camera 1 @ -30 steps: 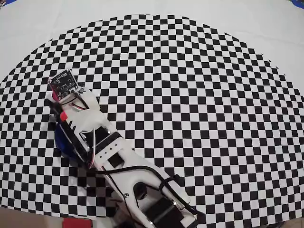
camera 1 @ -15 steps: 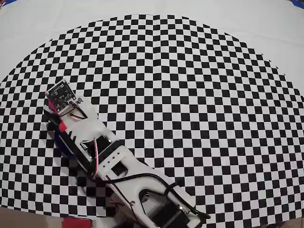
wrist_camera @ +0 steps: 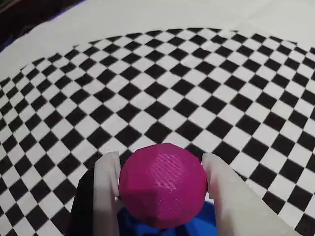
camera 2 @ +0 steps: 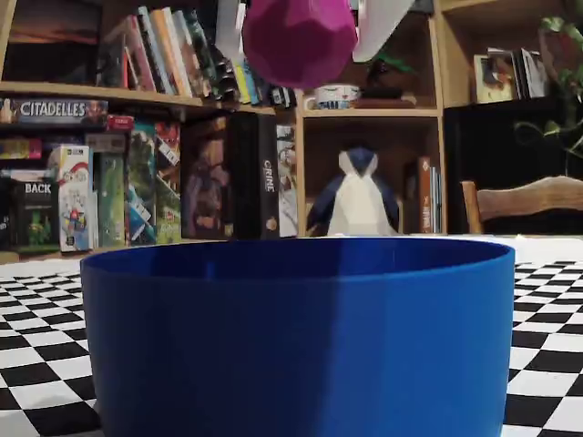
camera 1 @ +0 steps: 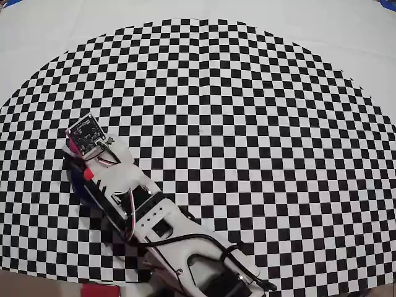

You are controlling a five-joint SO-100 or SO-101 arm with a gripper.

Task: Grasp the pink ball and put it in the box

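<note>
The small, faceted magenta-pink ball [wrist_camera: 162,184] was held between the two white fingers of the gripper [wrist_camera: 162,189], which were closed snugly against its sides. In the fixed view the ball [camera 2: 299,38] was seen hanging above the open top of the round, shallow bright-blue box [camera 2: 301,328], clear of the rim, apparently positioned for release. In the overhead view the box [camera 1: 79,185] was mostly hidden beneath the white arm [camera 1: 154,216] on the black-and-white checkered cloth [camera 1: 260,136].
</note>
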